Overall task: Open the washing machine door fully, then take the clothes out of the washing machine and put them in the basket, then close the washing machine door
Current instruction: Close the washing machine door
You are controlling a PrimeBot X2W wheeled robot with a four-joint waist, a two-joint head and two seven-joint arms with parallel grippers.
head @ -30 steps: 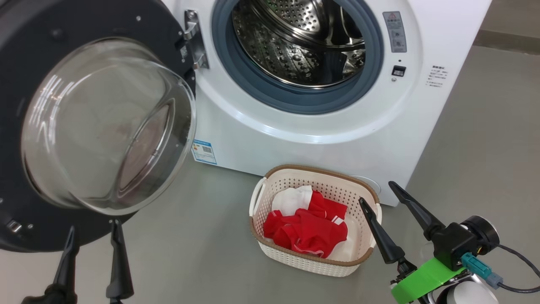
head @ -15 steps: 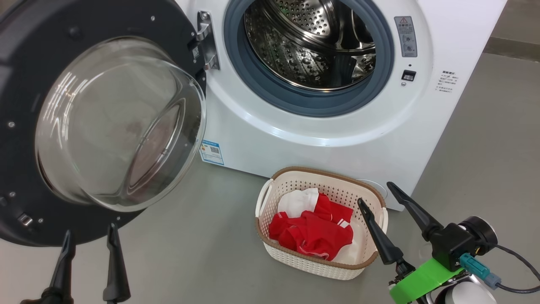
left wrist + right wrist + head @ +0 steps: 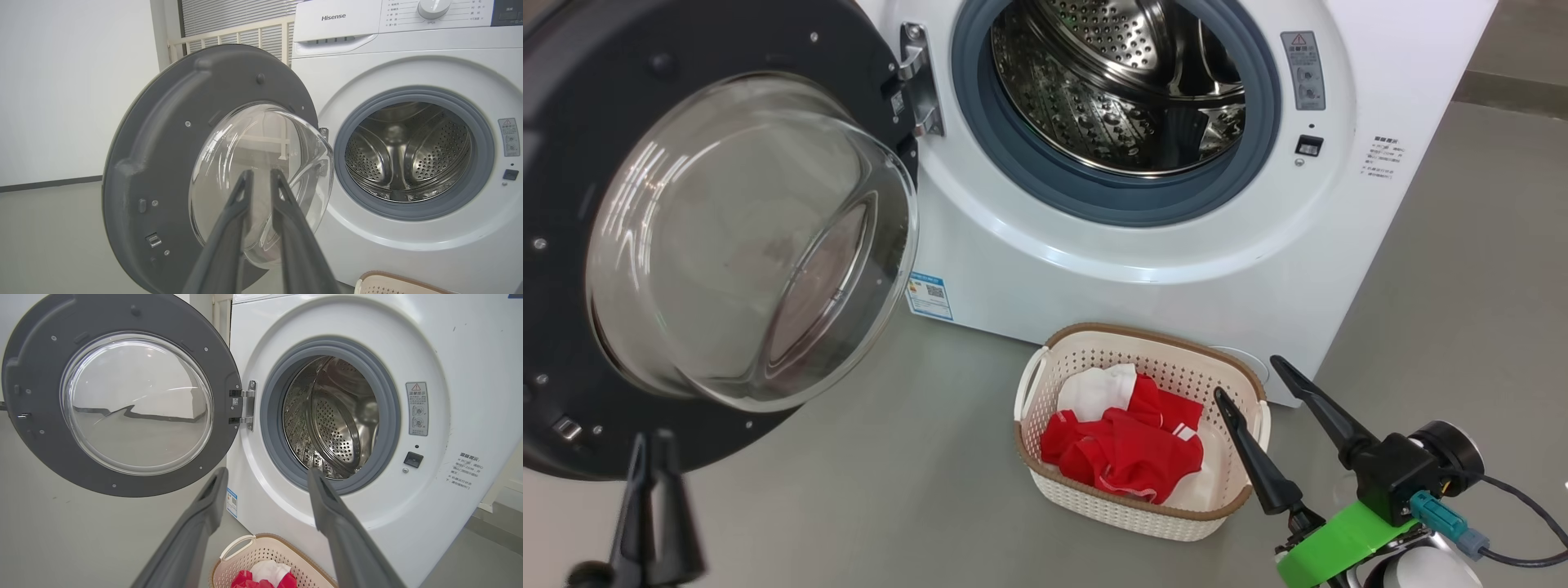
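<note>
Grey floor [image 3: 890,490] runs under everything, and a white wall [image 3: 61,81] stands behind the door in my left wrist view. The machine [image 3: 1094,269] faces me with its door [image 3: 572,122] swung wide on the hinge [image 3: 915,77] at my left. The door's dark inner side and bulging glass [image 3: 743,245] are turned toward me. A grey ring [image 3: 1111,200] frames the drum [image 3: 1119,82], whose perforated steel shines. A small blue label [image 3: 929,296] sits low on the machine's front, just beside the glass in my head view.

The basket [image 3: 1127,514] stands on the floor just before the machine's lower right corner; I cannot tell if they touch. The clothes [image 3: 1131,457] lie inside it. The red pieces with white trim are heaped in the middle, and one white piece [image 3: 1094,392] lies at the corner nearer the machine.

My left pincer [image 3: 652,445] rises at the lower left, under the door's bottom rim. Its fingers are drawn close, with a narrow gap between them, and pinch nothing. In its own wrist view this pincer [image 3: 260,174] points at the glass; whether it touches the door I cannot tell.

My right pincer [image 3: 1250,377] is spread wide and holds nothing, just beside the basket's right end. One finger crosses the basket's rim in my head view. From its wrist, this pincer [image 3: 266,471] points up at the drum's mouth, with the basket low between the fingers.
</note>
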